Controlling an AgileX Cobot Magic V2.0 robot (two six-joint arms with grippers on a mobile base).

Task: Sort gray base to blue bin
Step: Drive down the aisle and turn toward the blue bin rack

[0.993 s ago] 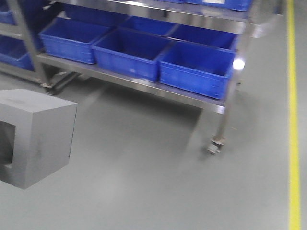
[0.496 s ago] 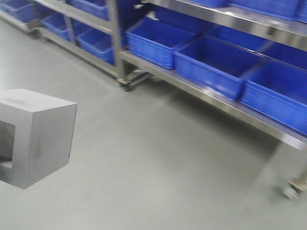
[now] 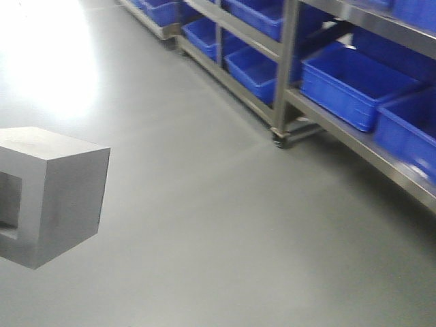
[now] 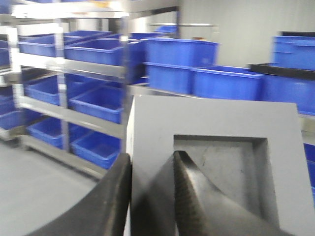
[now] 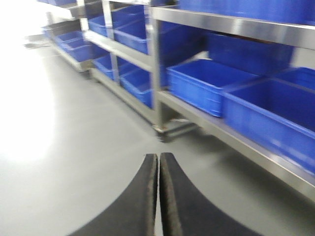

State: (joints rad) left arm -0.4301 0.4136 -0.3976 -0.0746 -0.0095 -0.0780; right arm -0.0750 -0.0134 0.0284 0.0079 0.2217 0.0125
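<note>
Polished gray warehouse floor [image 3: 204,225] fills most of my front camera, with a white glare washing it out at 11 o'clock. Stainless-steel shelving racks [image 3: 285,68] run along the edge of that view from 12 o'clock down to 3 o'clock. Their tiers are lined with bright blue rectangular plastic crates [image 3: 354,85]. From these views I cannot tell which of them is the bin for this job.

The matte gray cube-like base [image 3: 61,197] hangs at 8 o'clock in the front view. It is clear of the floor and well apart from the racks, and its recessed face is turned toward 9 o'clock, partly cut off by the frame edge. On the left wrist camera the same block [image 4: 216,123] looms close, its shallow square recess facing the lens, with more blue crates stacked behind it from 9 to 3 o'clock.

The left gripper [image 4: 151,164] has the block in hand. One black finger [image 4: 113,196] lies against the outer side at 7 o'clock and the other finger [image 4: 197,196] sits inside the recess, so the jaws pinch the wall between them. The right gripper [image 5: 158,162] points at bare floor near a rack, its two black fingers pressed flat together with nothing between them.

A small caster [image 3: 279,139] sits under the nearest rack post.
</note>
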